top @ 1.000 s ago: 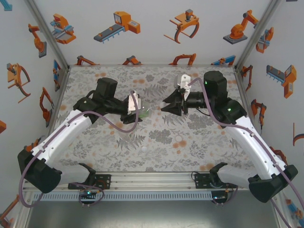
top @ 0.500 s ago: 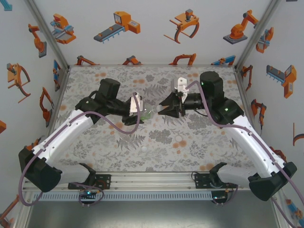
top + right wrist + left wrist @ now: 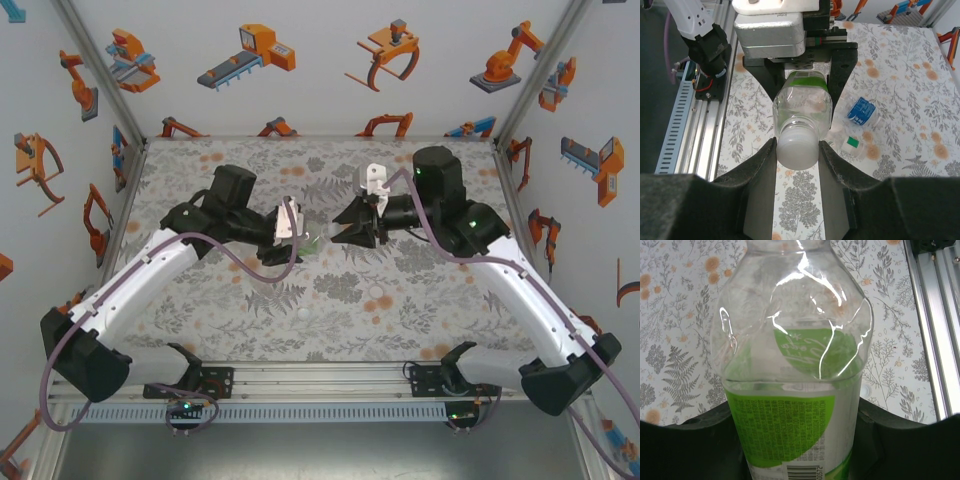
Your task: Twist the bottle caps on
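On the flowered table [image 3: 900,95], to the left of where the two arms meet, a blue-labelled bottle [image 3: 861,111] lies on its side. A small clear item [image 3: 853,142] with a green patch sits just beside it (too blurred to name). The aluminium rail [image 3: 695,135] runs along the table's near edge. The left gripper [image 3: 795,450] is clamped on the lower body of the green-labelled bottle [image 3: 790,365], holding it level above the table and hiding its base from the right wrist camera. The right gripper [image 3: 797,150] is pinched narrow on the white cap [image 3: 797,146] sitting on that bottle's neck. The tablecloth shows through the bottle's clear wall
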Robot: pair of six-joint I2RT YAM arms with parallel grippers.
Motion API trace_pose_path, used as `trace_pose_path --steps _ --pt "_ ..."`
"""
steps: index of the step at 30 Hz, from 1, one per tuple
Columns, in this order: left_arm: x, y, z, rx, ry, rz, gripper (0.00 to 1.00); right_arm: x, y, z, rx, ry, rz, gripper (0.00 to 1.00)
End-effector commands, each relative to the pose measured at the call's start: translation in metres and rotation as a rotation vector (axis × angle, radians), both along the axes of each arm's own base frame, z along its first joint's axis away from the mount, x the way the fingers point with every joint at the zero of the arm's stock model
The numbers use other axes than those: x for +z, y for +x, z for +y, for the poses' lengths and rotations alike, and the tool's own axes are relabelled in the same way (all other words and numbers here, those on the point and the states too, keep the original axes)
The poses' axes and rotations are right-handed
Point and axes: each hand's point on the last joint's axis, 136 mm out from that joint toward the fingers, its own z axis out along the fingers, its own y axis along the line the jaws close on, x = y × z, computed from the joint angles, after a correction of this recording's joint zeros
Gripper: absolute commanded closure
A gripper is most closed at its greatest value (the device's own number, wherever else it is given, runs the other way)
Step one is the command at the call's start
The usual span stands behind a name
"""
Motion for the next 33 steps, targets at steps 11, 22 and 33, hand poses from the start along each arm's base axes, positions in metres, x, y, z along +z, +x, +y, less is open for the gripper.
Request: trace_pose_path --steps 11,22,33 --pt "0.020 -0.017 -0.005 -0.095 -0.001 0.026 1.00 -0.006 -0.019 0.010 0.090 -0.093 -0.060 1.00" --pt "0.029 -0.038 -0.006 -0.211 -0.027 0.109 1.00 -0.007 -0.040 0.015 0.189 -0.098 -0.095 1.00" --pt "0.035 -0.040 -0.008 -0.237 -0.037 0.106 1.00 -0.012 -0.039 0.020 0.182 -0.110 -0.045 1.00"
